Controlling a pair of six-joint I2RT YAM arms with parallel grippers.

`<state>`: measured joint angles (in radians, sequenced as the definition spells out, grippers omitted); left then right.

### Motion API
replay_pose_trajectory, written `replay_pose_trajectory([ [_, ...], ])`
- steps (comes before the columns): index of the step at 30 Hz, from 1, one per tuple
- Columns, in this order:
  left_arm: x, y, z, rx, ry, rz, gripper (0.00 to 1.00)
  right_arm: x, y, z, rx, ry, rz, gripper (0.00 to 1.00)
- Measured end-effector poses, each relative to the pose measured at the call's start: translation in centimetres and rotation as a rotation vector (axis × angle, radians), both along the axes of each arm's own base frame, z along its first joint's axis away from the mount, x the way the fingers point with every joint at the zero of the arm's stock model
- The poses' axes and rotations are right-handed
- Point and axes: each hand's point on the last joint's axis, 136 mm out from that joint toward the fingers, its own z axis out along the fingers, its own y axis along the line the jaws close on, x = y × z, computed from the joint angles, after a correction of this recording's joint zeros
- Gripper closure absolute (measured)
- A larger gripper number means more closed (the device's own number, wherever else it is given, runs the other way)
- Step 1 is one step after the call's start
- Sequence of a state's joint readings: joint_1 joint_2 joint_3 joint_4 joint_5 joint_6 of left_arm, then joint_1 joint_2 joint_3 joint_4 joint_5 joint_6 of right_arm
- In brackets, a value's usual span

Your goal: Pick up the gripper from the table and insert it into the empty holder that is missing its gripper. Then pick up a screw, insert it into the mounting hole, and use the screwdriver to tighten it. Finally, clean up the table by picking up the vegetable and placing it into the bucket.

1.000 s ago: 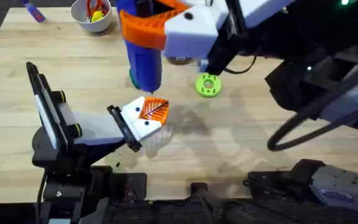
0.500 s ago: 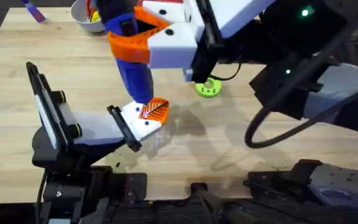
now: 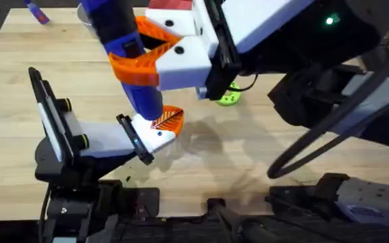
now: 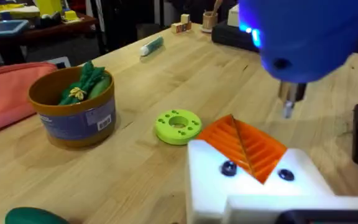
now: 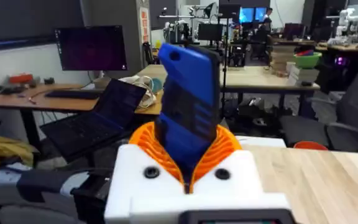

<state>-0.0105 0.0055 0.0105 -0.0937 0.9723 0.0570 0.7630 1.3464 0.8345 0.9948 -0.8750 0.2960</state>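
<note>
The right gripper (image 5: 188, 180) jaws pinch the screwdriver (image 3: 123, 47) over the pale wood tabletop (image 3: 248, 155); left jaws' state unclear; office desks (image 5: 73, 99) behind.

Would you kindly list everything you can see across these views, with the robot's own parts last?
Screwdriver: one, blue, clamped in the right pincer, tip down over the mount.
Gripper: one, orange ribbed, seated in the white mount.
White mount: one, two dark screws on its face, held at the left arm's end.
Disc: one, bright green, on the table beside the mount.
Bucket: one, orange-brown with blue label, green leafy toy inside.
Pouch: one, pink, beside the bucket.
Marker: one, teal with white cap, far table edge.
Dark green object: one, at the picture's edge.
Table: one, light wood.
Right pincer: white with orange pads.
</note>
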Motion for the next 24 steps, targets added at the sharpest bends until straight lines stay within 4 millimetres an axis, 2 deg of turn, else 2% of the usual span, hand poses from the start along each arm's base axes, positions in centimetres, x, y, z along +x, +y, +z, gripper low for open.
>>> replay_pose_trajectory([
  [9, 0.0, 0.0, 0.01, 0.0, 0.0, 0.0, 0.981, -0.86, 0.32, -0.06, 0.008, -0.075, 0.011, 0.976],
  [24, 0.0, 0.0, 0.0, 0.0, 0.0, 0.0, 0.981, -0.53, 0.85, -0.92, -0.001, -0.091, 0.008, 0.976],
])
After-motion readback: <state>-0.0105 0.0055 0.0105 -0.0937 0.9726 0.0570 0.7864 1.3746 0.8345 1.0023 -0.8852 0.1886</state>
